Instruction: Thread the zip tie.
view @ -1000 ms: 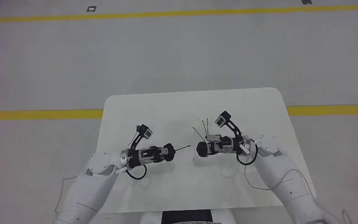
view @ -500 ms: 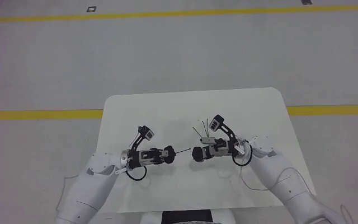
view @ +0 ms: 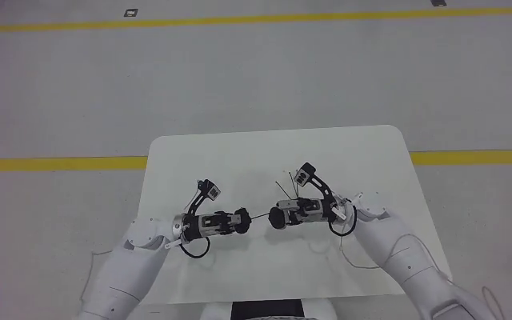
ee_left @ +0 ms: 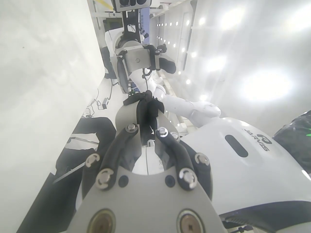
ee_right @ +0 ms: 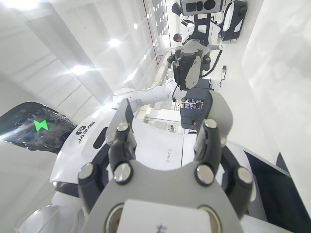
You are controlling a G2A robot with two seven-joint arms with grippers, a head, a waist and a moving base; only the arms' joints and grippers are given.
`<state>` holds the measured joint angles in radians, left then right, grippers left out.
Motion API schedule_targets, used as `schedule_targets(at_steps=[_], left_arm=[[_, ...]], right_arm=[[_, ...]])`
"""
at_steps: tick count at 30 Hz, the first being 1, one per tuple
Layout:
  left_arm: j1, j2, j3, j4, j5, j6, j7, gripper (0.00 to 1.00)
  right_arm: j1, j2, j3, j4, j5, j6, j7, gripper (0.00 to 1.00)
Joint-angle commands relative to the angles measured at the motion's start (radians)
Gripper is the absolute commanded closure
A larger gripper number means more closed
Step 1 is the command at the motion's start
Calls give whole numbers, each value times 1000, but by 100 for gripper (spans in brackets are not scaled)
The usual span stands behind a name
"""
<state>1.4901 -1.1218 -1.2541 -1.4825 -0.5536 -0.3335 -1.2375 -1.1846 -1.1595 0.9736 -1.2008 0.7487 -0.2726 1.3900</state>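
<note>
Top view: right pincer (view: 273,218) nearer tie (view: 258,215)

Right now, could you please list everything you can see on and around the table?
Table: one, white, beneath both arms.
Zip tie: one, black, held over the table, free end pointing at the right gripper.
Thin strips: a few, black, lying on the table beyond the right gripper; possibly spare ties, exact count unclear.
Floor stripes: two, yellow, across the grey floor.
Left gripper: one, shut on the zip tie.
Right gripper: one, open, facing the left gripper.
</note>
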Motion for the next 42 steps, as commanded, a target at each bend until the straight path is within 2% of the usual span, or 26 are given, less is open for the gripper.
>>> schedule_targets(at_steps=[1,10,14,15,17,28,32,35,42], left_arm=[[0,0,0,0,0,0,0,100],[0,0,0,0,0,0,0,100],[0,0,0,0,0,0,0,100],[0,0,0,0,0,0,0,100],[0,0,0,0,0,0,0,100],[0,0,0,0,0,0,0,100],[0,0,0,0,0,0,0,100],[0,0,0,0,0,0,0,100],[0,0,0,0,0,0,0,100]], right_arm=[[5,-2,-7,6,2,-4,0,69],[22,-7,-26,25,-6,-13,0,70],[23,-7,-30,28,-8,-16,0,74],[24,-6,-31,28,-9,-17,0,79],[25,-6,-33,29,-12,-19,0,82],[28,-4,-32,30,-31,-26,0,82],[27,-3,-30,28,-34,-27,0,88],[26,-3,-30,27,-33,-30,0,89],[25,-2,-29,26,-35,-33,0,86]])
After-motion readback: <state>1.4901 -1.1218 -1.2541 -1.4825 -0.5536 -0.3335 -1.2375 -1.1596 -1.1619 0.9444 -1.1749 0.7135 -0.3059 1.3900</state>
